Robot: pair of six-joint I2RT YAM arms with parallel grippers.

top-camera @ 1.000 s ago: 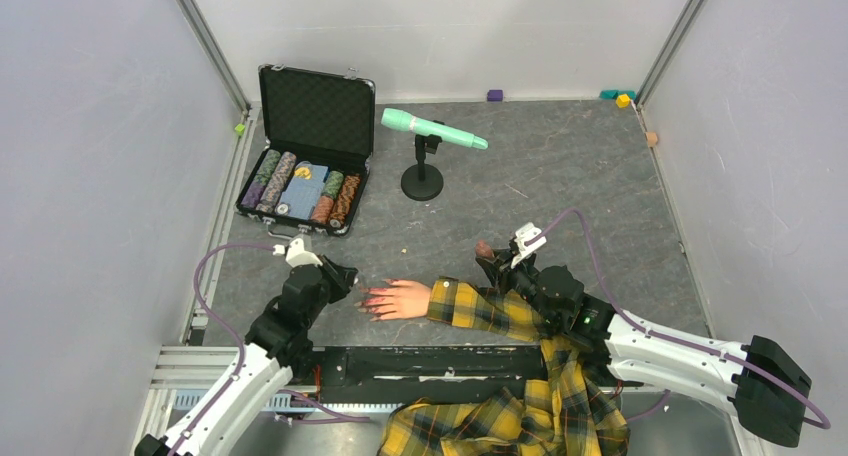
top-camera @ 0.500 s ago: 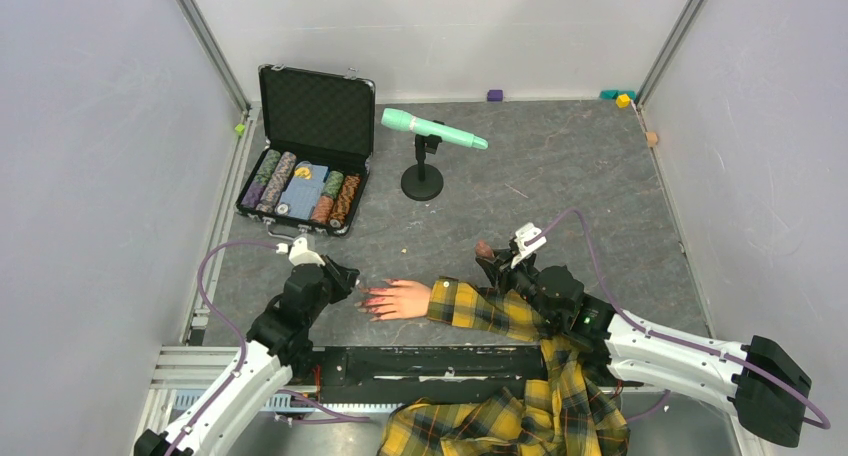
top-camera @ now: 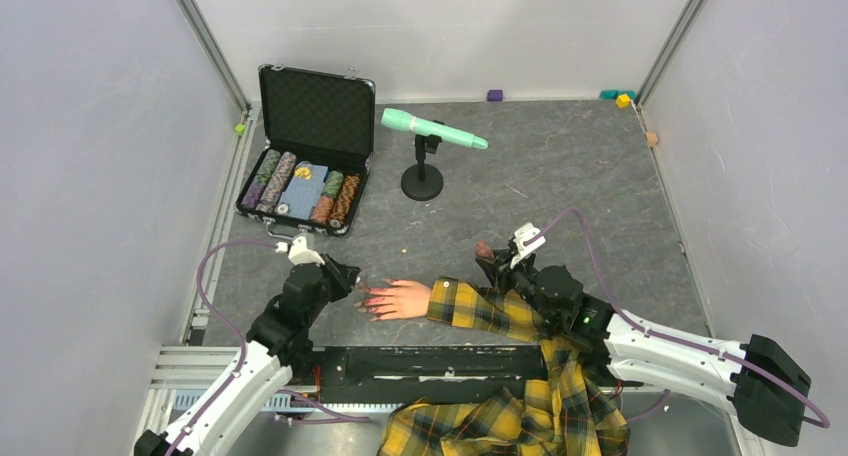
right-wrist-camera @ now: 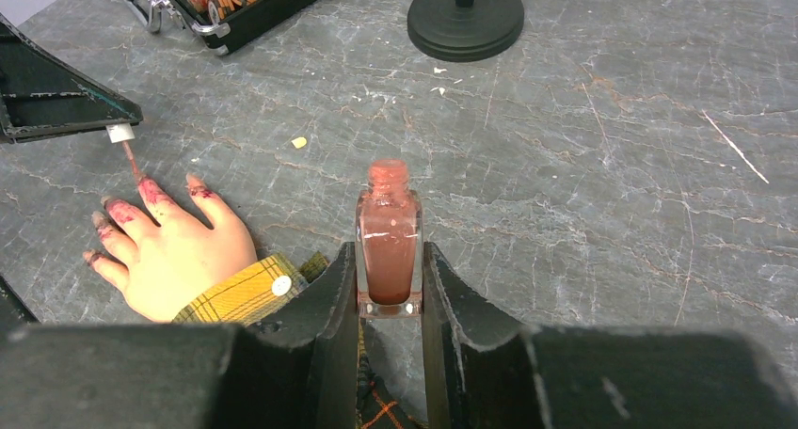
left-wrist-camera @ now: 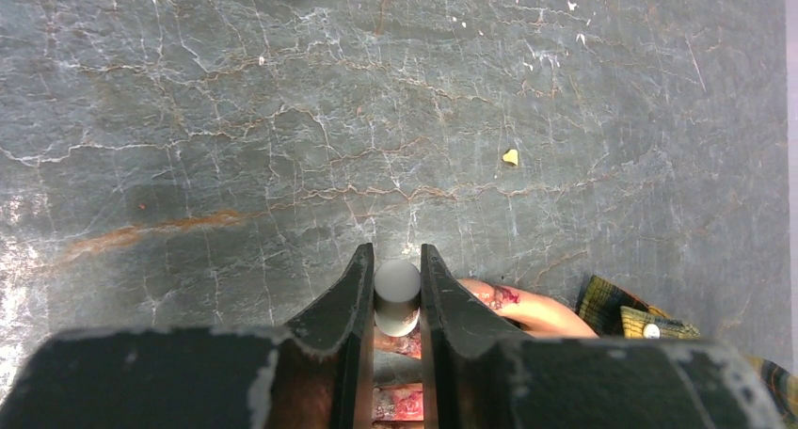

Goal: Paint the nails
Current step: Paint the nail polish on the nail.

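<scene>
The nails (right-wrist-camera: 120, 213) — smeared red — lie by the desk's (top-camera: 570, 176) near edge. The left gripper (left-wrist-camera: 396, 255) pinches the brush cap (left-wrist-camera: 396, 293), bristles at one nail; the right gripper (right-wrist-camera: 389, 250) pinches the open bottle (right-wrist-camera: 389, 231) — bare desk beyond.

light: bright, even | shadows: soft | left end effector (left-wrist-camera: 396, 260) close-up: blurred

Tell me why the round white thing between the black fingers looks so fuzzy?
Left wrist view: the white brush cap sits right by the lens, so it blurs, while the stone table behind is sharp. Right wrist view: the polish bottle looks crisp; the mannequin hand too. Top view: light is even, shadows faint.
</scene>
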